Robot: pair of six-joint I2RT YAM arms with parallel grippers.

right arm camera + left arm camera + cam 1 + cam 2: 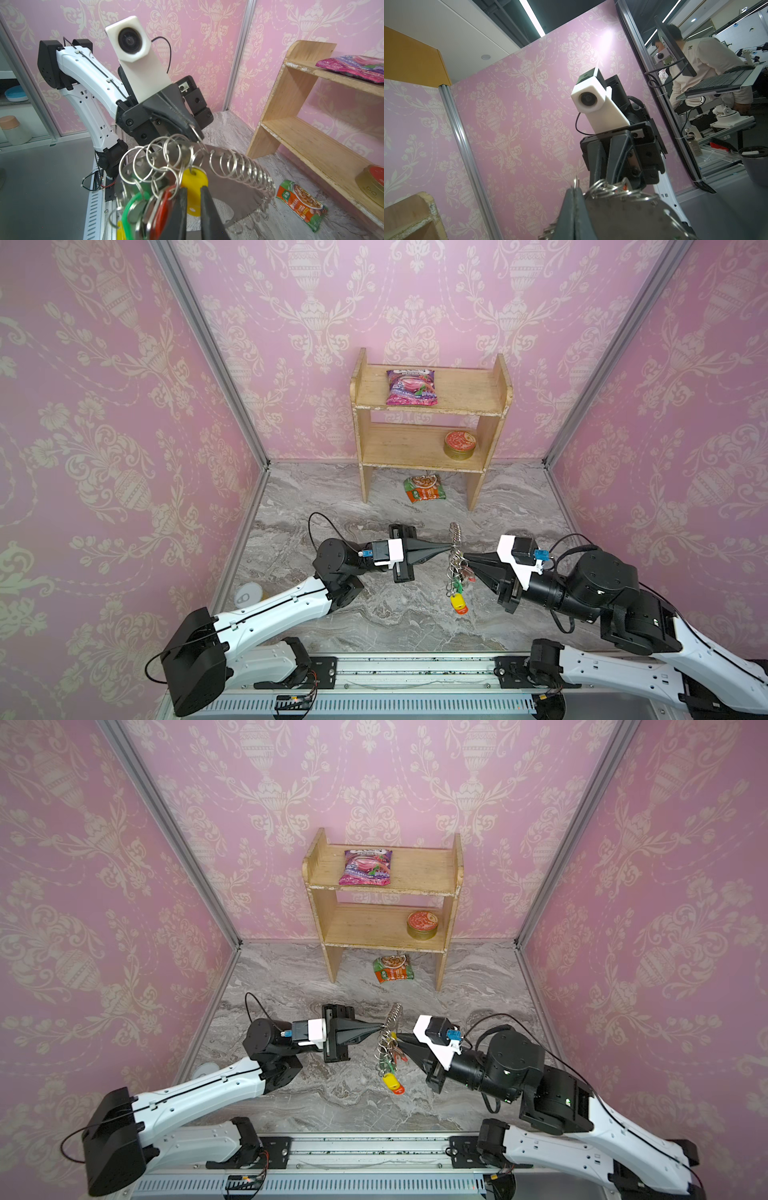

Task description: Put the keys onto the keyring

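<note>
The left end effector (450,548), pressed together on one small silver loop, holds the grey-brown band keyring (455,532) edge-on between the arms, its length running toward the wooden shelf (395,443). Silver keys with yellow, green and red tags (459,600) dangle at its nearer end, just beside the right end effector (466,556), the closer one, its tips slightly parted; crowded loops could snag.

White shells (270,614), black joints (336,558), thin cables (308,529), dark tapered left pincer (451,548), matching right pincer (464,554)
</note>
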